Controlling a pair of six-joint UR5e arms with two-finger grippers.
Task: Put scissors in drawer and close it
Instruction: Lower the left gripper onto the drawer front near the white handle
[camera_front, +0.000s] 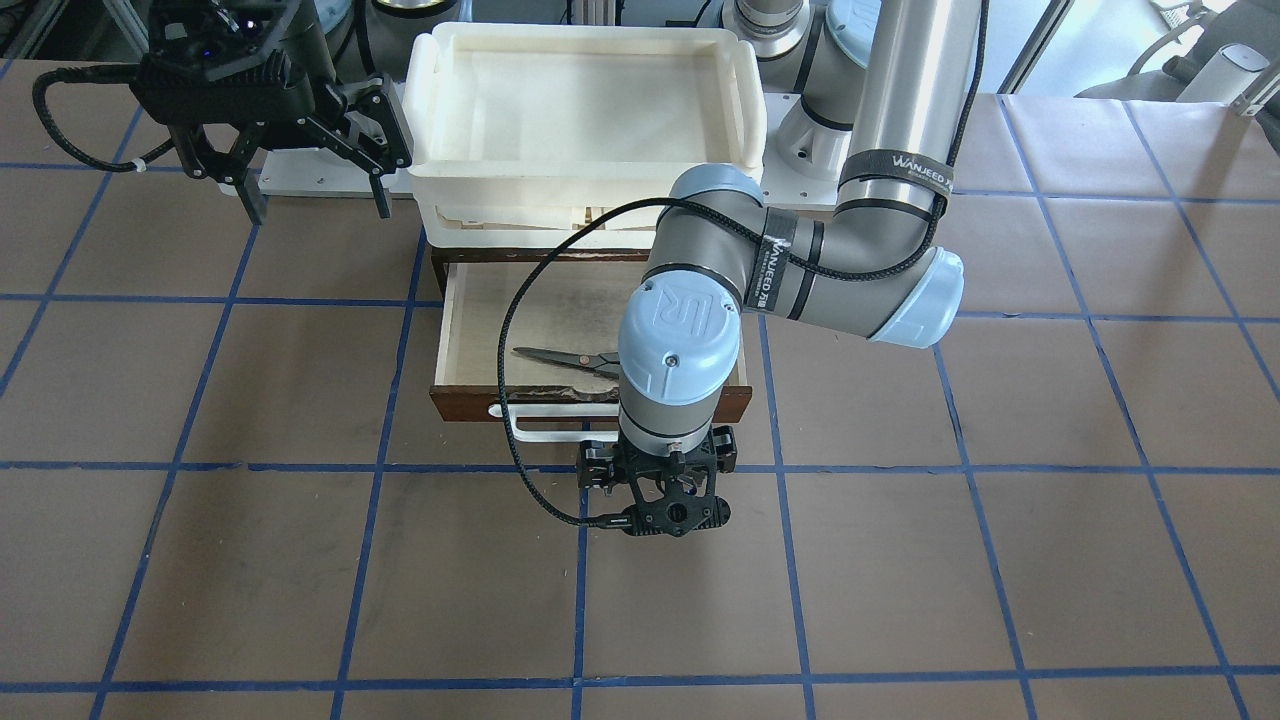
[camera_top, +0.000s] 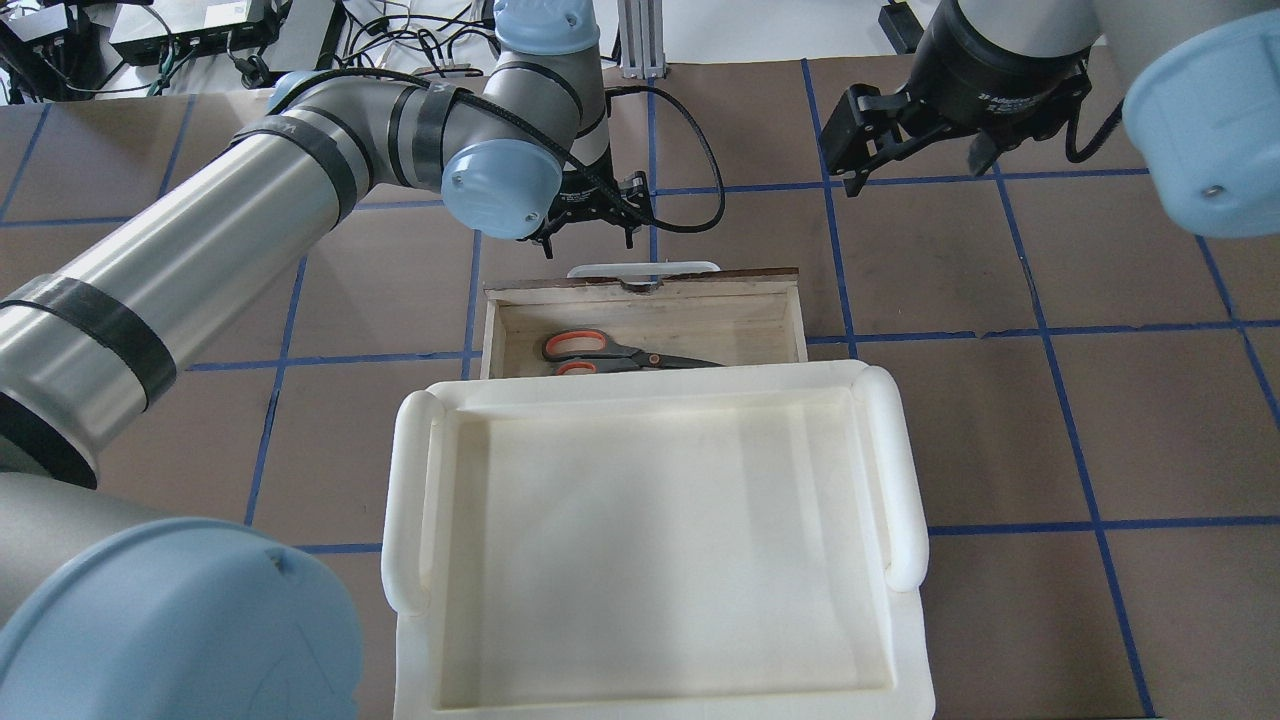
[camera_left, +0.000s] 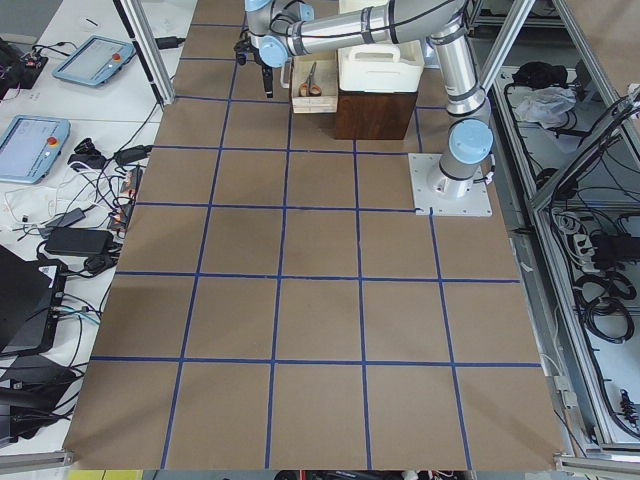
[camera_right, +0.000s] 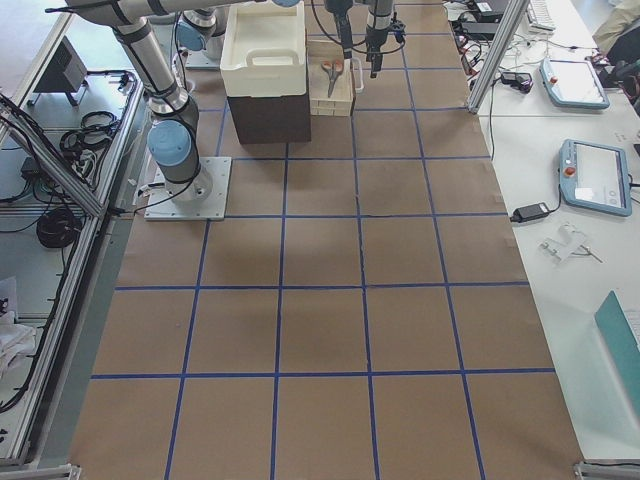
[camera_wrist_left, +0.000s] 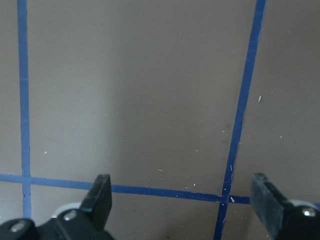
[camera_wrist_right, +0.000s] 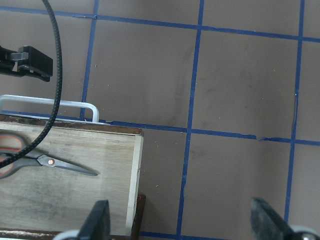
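Note:
The scissors (camera_front: 565, 357) lie flat inside the open wooden drawer (camera_front: 480, 330), and also show in the overhead view (camera_top: 620, 352) and the right wrist view (camera_wrist_right: 50, 161). The drawer is pulled out from under the cream tray, with its white bar handle (camera_front: 545, 425) toward the operators' side. My left gripper (camera_top: 590, 240) is open and empty. It points down at the table just beyond the handle, and its view shows only bare mat between the fingers (camera_wrist_left: 100, 197). My right gripper (camera_top: 915, 165) is open and empty, raised beside the drawer's end.
A cream-white plastic tray (camera_top: 640, 400) sits on top of the cabinet, over the back of the drawer. The left arm's black cable (camera_front: 510, 330) loops over the drawer. The brown mat with a blue grid (camera_front: 900, 560) surrounds the cabinet.

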